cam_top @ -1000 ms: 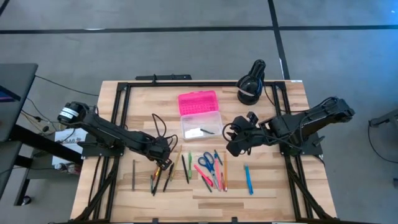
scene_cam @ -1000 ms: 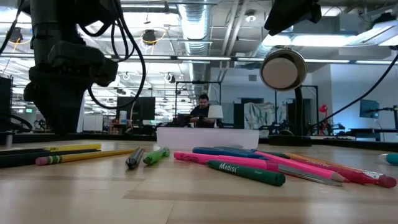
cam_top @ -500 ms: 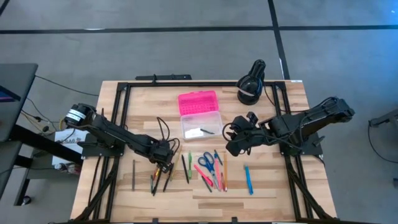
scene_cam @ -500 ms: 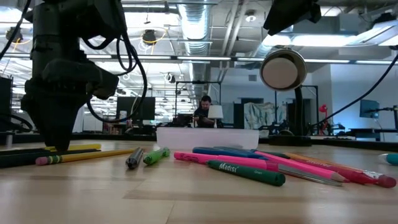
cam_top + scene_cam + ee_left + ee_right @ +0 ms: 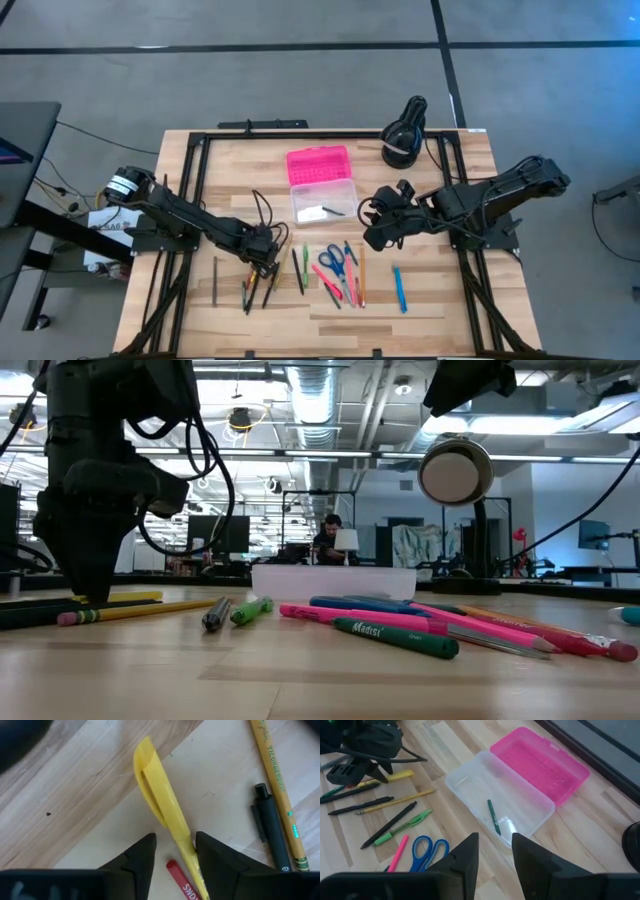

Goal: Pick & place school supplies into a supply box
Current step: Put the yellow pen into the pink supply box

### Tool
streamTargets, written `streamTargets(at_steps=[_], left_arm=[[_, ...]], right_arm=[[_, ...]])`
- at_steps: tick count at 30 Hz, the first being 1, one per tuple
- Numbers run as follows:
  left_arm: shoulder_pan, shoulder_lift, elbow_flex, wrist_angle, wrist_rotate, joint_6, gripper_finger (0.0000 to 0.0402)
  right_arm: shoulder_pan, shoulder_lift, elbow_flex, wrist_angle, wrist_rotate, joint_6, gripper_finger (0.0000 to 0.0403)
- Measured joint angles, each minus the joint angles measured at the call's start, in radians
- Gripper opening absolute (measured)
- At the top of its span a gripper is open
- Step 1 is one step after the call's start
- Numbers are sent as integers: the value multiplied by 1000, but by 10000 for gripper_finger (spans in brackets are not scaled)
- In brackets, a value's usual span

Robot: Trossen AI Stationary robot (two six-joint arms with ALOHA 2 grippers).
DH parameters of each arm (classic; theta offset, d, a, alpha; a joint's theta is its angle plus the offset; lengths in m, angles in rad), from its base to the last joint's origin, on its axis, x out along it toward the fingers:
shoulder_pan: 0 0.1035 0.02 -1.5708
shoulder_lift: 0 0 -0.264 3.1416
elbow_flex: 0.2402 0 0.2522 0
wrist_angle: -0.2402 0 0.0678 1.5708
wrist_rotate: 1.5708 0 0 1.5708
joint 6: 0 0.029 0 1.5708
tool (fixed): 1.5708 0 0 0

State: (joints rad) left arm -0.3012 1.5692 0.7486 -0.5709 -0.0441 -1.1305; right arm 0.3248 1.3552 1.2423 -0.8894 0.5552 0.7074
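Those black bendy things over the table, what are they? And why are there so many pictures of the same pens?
They are two robot arms, each ending in a two-finger gripper. Four cameras look at once: one above the table, one low at table height, and one on each wrist.

The left gripper is down at a yellow pen, one finger on each side, not yet pinching it. The right gripper waits open, holding nothing, beside the supply box.

The box's pink lid lies flipped open, and one green pen is already inside. More pens, pencils and blue scissors lie on the wooden table. A black lamp stands at the back.
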Motion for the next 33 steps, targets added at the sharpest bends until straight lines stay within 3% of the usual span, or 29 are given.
streamTargets(at_steps=[8, 18, 29, 33], left_arm=[[1, 0, -2, -6, -10, 11, 81], [11, 1, -3, -7, -18, 103, 50], [65, 2, -2, 10, -24, 553, 44], [88, 2, -2, 10, -30, 604, 44]], right_arm=[[0, 0, 0, 0, 0, 0, 111], [0, 0, 0, 0, 0, 1, 111], [0, 0, 0, 12, -1, 1, 111], [0, 0, 0, 13, -3, 10, 111]])
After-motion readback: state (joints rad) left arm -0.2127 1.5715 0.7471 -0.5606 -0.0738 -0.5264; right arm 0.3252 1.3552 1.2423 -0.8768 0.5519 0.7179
